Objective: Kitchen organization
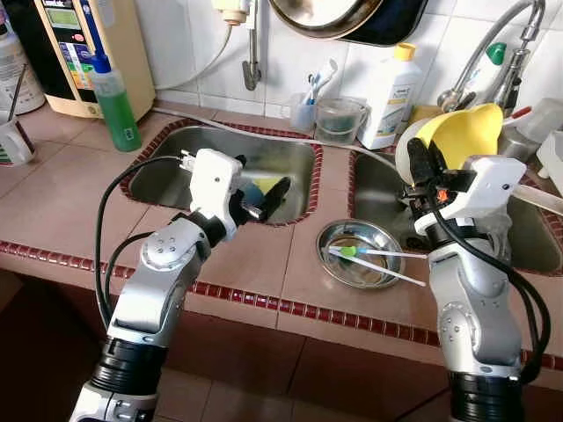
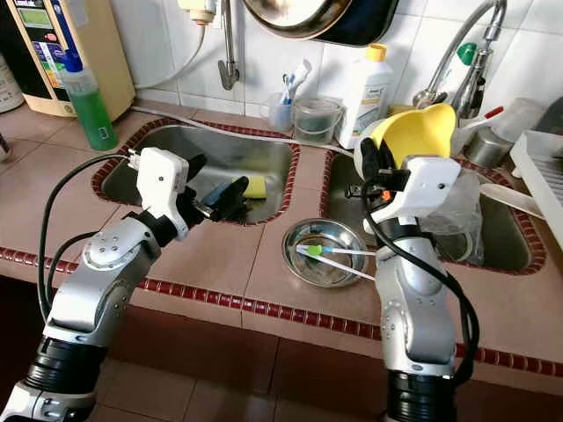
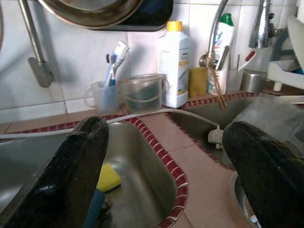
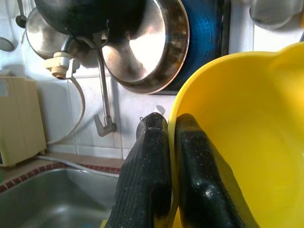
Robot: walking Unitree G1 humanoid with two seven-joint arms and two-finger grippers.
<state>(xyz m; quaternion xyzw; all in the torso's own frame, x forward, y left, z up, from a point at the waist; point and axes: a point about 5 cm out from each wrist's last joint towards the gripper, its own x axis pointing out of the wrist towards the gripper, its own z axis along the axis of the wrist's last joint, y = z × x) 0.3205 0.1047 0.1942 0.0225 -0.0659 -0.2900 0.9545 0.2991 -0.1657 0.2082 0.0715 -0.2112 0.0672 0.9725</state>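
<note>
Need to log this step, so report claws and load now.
Right claw pinched on rim of yellow bowl, held above right sink. Left claw open, empty, over left sink. Steel dish with swabs on counter between.

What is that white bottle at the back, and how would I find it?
Start at the tiled wall behind the double sink. On the ledge between the two basins stands a white bottle, beside a clear cup. Its yellow cap sets it apart.
</note>
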